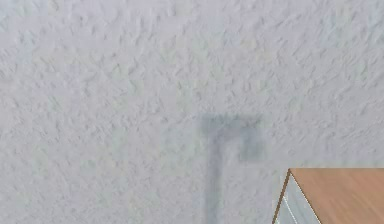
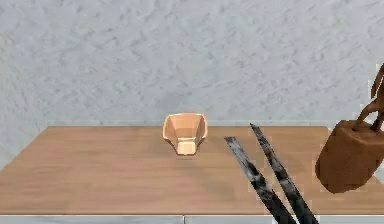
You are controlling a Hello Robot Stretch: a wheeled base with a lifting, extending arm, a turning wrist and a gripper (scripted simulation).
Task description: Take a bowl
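A small peach-coloured bowl [image 2: 186, 134] stands on the wooden tabletop [image 2: 100, 165], near its far edge by the wall. Two thin dark fingers [image 2: 262, 172] slant up from the arm side view's bottom edge, right of the bowl. The gripper [image 2: 240, 132] ends a short way right of the bowl, with only bare tabletop at its far end, so it holds nothing.
A rounded brown object [image 2: 350, 155] with a thin dark upper part stands on the table at the arm side view's right edge. A textured white wall [image 2: 150, 60] runs behind the table. The table's corner [image 1: 340, 192] appears at the forward view's lower right, below the wall [image 1: 120, 100].
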